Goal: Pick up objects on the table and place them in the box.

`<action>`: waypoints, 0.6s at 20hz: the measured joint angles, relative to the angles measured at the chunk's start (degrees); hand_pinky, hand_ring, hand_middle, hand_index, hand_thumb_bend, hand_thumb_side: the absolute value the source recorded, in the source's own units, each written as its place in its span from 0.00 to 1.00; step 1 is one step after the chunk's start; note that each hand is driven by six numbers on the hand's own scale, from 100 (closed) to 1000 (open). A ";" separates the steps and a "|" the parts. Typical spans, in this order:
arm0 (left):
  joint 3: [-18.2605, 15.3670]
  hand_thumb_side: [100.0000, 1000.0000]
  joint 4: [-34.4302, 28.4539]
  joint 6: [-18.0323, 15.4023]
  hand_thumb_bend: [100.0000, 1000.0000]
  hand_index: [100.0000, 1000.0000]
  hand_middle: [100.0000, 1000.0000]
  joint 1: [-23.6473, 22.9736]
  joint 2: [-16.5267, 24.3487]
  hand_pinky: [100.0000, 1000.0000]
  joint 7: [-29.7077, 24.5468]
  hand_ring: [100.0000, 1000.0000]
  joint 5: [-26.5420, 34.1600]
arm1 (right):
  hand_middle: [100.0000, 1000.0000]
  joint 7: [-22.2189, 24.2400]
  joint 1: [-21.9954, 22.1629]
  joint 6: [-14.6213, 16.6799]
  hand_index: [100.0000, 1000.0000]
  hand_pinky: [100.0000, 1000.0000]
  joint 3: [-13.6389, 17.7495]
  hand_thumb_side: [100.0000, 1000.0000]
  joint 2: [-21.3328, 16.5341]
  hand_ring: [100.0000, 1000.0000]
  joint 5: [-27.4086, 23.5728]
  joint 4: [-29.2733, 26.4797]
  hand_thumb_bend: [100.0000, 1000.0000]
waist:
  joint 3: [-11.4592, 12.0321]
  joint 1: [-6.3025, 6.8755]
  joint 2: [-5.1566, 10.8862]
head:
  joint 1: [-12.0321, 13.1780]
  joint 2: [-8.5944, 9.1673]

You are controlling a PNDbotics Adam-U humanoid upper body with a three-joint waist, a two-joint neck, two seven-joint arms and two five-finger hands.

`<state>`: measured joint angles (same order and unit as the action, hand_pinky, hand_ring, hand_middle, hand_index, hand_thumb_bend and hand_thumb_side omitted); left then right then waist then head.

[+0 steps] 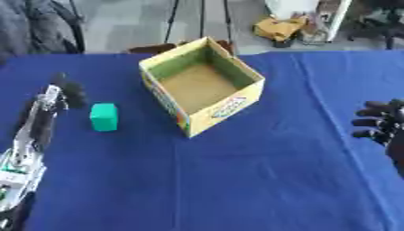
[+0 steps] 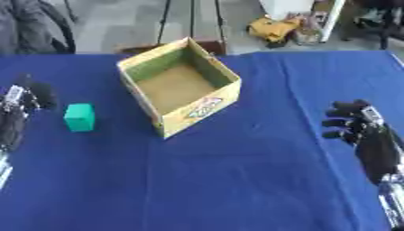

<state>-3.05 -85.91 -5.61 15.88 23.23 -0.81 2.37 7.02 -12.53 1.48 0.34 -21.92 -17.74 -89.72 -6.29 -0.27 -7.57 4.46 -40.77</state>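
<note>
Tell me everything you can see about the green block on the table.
The green block is a small, plain teal-green box shape with flat faces, looking like foam or plastic. It stands on the blue tablecloth, to the left of the open yellow cardboard box and apart from it. The left robot hand is close beside it but not touching; nothing else touches it.

Head stereo pair, looking down, both sharing blue table point(image 1: 236, 171), box point(image 2: 177, 88)

A green block point(image 1: 103, 117) stands upright on the blue tabletop point(image 1: 260, 180) toward its left edge. Just to its right, near the far edge, sits an open, empty yellow box point(image 1: 202, 85), turned askew.
</note>
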 measured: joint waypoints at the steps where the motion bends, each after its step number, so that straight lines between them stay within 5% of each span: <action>1: 0.00 1.00 0.00 0.01 0.20 0.65 0.50 0.00 0.00 0.62 -0.04 0.57 -0.05 | 0.64 0.00 0.00 0.00 0.79 0.56 0.00 0.90 0.00 0.66 0.00 0.00 0.00 | -0.01 0.02 0.00 | 0.00 -0.01; 7: -0.01 0.98 0.04 0.05 0.14 0.66 0.51 0.40 0.71 0.62 -0.66 0.58 -2.05 | 0.64 0.01 0.01 -0.01 0.79 0.56 0.00 0.90 0.00 0.66 0.00 0.00 0.00 | -0.10 0.09 0.00 | -0.10 -0.02; 9: -0.02 0.88 0.08 0.06 0.15 0.67 0.53 0.99 1.31 0.62 -1.12 0.59 -3.62 | 0.64 0.02 0.01 -0.02 0.79 0.56 0.00 0.90 0.00 0.66 0.00 0.00 0.00 | -0.15 0.09 0.00 | -0.23 -0.01; 12: -0.15 0.56 0.07 0.22 0.17 0.67 0.55 3.05 3.21 0.63 -2.81 0.60 -9.05 | 0.64 0.02 0.01 -0.02 0.79 0.56 0.00 0.90 0.00 0.66 0.00 0.00 0.00 | -0.43 0.11 0.07 | -0.55 0.02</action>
<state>-3.21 -85.84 -5.39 18.93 26.44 -3.62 -6.68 7.04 -12.53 1.45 0.34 -21.92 -17.74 -89.72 -6.72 -0.15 -7.49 3.91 -40.75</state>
